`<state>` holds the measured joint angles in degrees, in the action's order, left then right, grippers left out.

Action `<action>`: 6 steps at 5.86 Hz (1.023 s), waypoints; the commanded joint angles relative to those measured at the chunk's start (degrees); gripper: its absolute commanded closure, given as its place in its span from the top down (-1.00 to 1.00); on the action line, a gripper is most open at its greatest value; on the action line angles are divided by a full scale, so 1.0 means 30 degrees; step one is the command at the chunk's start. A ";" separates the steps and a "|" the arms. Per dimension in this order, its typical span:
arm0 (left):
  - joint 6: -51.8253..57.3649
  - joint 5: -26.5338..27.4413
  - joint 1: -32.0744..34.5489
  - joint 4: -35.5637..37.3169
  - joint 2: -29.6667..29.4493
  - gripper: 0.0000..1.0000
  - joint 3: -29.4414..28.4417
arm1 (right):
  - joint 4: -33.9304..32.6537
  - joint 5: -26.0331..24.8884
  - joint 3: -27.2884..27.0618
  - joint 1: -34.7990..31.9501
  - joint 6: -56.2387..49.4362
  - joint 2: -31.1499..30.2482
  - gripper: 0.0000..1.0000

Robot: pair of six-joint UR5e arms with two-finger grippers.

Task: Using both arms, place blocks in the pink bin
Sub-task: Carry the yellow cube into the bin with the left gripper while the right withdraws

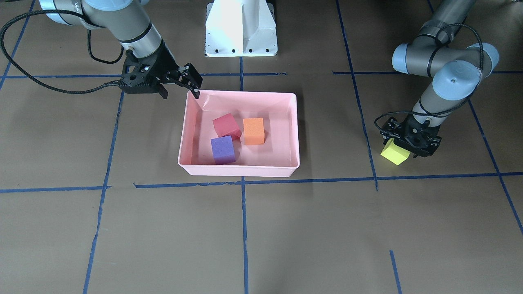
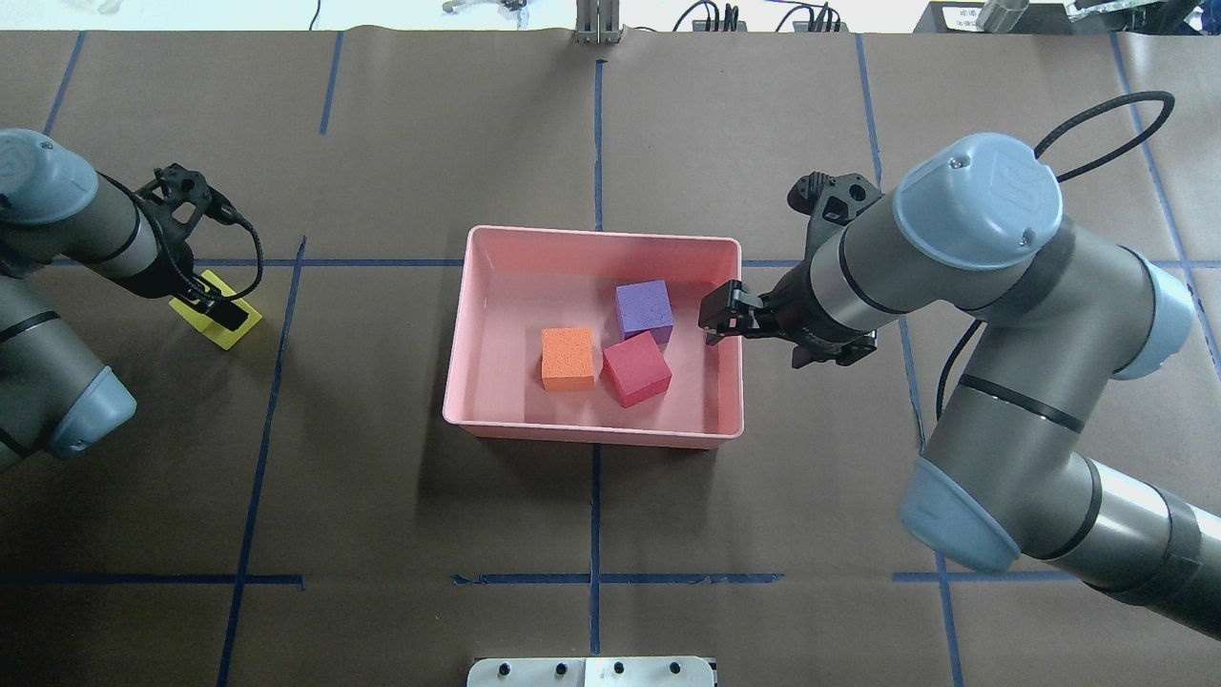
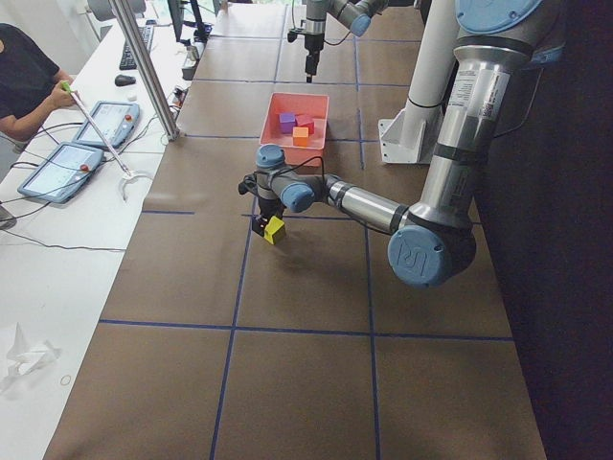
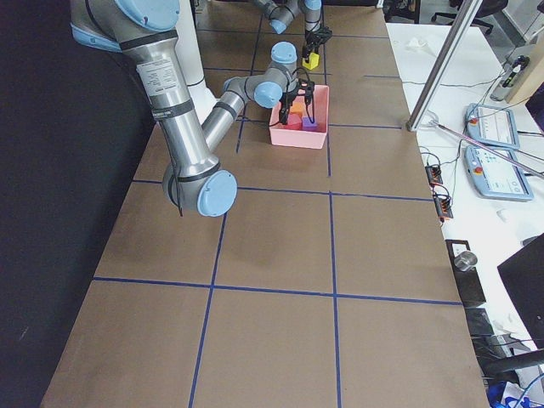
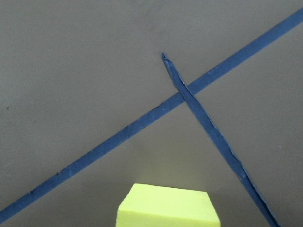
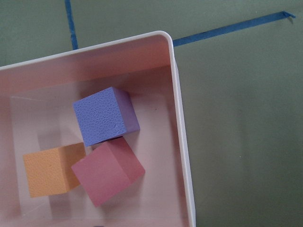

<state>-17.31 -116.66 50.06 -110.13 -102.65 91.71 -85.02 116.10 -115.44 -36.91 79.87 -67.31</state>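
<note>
The pink bin (image 1: pixel 241 170) (image 2: pixel 591 434) sits mid-table. The purple block (image 1: pixel 222 150) (image 2: pixel 643 309), the red-pink block (image 1: pixel 226 124) (image 2: pixel 635 368) and the orange block (image 1: pixel 253 130) (image 2: pixel 568 359) lie inside it, close together. My right gripper (image 1: pixel 182 94) is open and empty, just above the bin's corner on my right; its wrist view shows the purple block (image 6: pixel 102 116) and the bin rim (image 6: pixel 182 142). My left gripper (image 1: pixel 410 143) (image 2: pixel 212 307) is low over the table far to my left, still open over the yellow-green block (image 1: pixel 394 154) (image 2: pixel 234 329) (image 5: pixel 165 208).
The white pedestal base (image 1: pixel 241 28) stands behind the bin on the robot's side. Blue tape lines (image 1: pixel 310 179) grid the brown table. A white side table with tablets (image 3: pixel 96 129) and a seated person (image 3: pixel 24 77) lies beyond the far edge.
</note>
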 commanded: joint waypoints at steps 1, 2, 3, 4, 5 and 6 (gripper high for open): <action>-0.0236 -0.0019 -0.0047 0.0000 0.0057 -0.36 -0.0015 | -0.0049 0.0553 -0.1824 -0.1224 -0.2140 -0.2889 1.00; -0.1629 -0.1383 -0.0134 -0.0029 -0.0030 -0.81 0.0362 | -0.0020 0.1312 -0.2037 -0.2654 -0.4249 -0.4356 1.00; -0.4370 -0.3601 -0.0135 0.0029 -0.0727 -0.82 0.1729 | -0.0020 0.2538 -0.2358 -0.4409 -0.6967 -0.5995 1.00; -0.8284 -0.3884 -0.0135 0.0232 -0.2126 -0.82 0.3367 | 0.0009 0.3566 -0.2477 -0.5847 -0.9866 -0.7433 1.00; -1.2528 -0.4119 -0.0193 0.0263 -0.3445 -0.82 0.4630 | 0.0038 0.3837 -0.2420 -0.6326 -1.1490 -0.8143 1.00; -1.5848 -0.4150 -0.1150 0.0264 -0.4821 -0.82 0.4962 | 0.0038 0.3840 -0.2304 -0.6360 -1.1680 -0.8266 1.00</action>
<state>-54.37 -128.71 48.56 -109.40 -113.14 104.68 -84.93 127.15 -122.58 -55.20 47.09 -90.98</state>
